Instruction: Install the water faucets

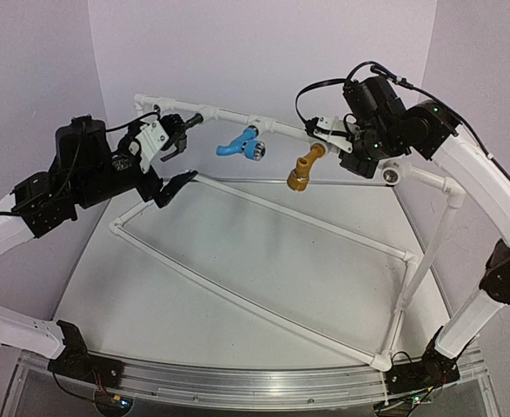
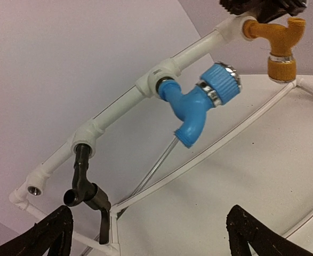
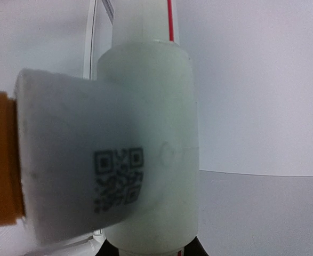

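Black fingers (image 2: 49, 234) of the left gripper (image 1: 179, 161), nearest the lens, stand wide and empty, off from the black plastic faucet (image 2: 84, 186), bright blue plastic faucet (image 2: 199, 104) and mustard-yellow plastic faucet (image 2: 276, 42), all socketed along the white pipe frame (image 2: 119, 106), where the right gripper (image 1: 340, 143), nearly closed, crowds the yellow faucet's fitting (image 3: 145, 133), seemingly to seat it.

— Left side, what have you got?
— My left arm (image 1: 81, 174) is up and reaching forward, left jaws spread wide, black fingertips (image 2: 52, 234) in the wrist view's bottom corners.
— And the right?
— My right arm (image 1: 480, 174) stands tall, elbow bent, wrist (image 1: 385, 117) pointing leftward, right jaws pinched almost closed.
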Tool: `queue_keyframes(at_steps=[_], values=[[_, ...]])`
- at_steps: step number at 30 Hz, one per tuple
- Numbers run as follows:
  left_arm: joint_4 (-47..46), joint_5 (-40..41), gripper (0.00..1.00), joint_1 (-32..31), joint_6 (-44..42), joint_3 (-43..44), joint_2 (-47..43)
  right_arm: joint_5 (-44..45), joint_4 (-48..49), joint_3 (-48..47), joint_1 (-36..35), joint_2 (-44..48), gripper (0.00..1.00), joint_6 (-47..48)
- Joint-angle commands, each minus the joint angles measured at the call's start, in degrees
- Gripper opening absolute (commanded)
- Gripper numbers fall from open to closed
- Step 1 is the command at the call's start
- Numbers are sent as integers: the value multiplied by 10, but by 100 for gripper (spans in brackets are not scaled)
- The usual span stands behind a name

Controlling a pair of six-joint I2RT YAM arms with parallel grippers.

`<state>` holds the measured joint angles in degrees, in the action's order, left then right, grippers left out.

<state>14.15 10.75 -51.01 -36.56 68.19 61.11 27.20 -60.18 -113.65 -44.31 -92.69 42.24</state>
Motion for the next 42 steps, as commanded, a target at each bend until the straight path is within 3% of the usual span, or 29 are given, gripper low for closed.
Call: queue_keyframes(at_steps=[1,6,9,15,18,23,35,42], values=[[54,-12,100,56,165,89,42,44,175,-12,31,-14,12,21],[80,-89,98,151,256,192,107,38,182,18,51,10,33,0],[63,-75,97,173,261,251,155,34,182,37,55,34,47,-23],[73,-85,95,250,305,424,295,37,171,79,55,94,63,-59],[89,-75,95,258,292,525,376,50,152,81,55,109,70,-74],[44,-41,95,263,240,608,480,61,139,111,55,136,75,-90],[-171,108,97,267,55,745,676,87,139,154,78,151,76,-154],[-215,97,97,276,-59,655,674,104,133,157,111,143,76,-149]])
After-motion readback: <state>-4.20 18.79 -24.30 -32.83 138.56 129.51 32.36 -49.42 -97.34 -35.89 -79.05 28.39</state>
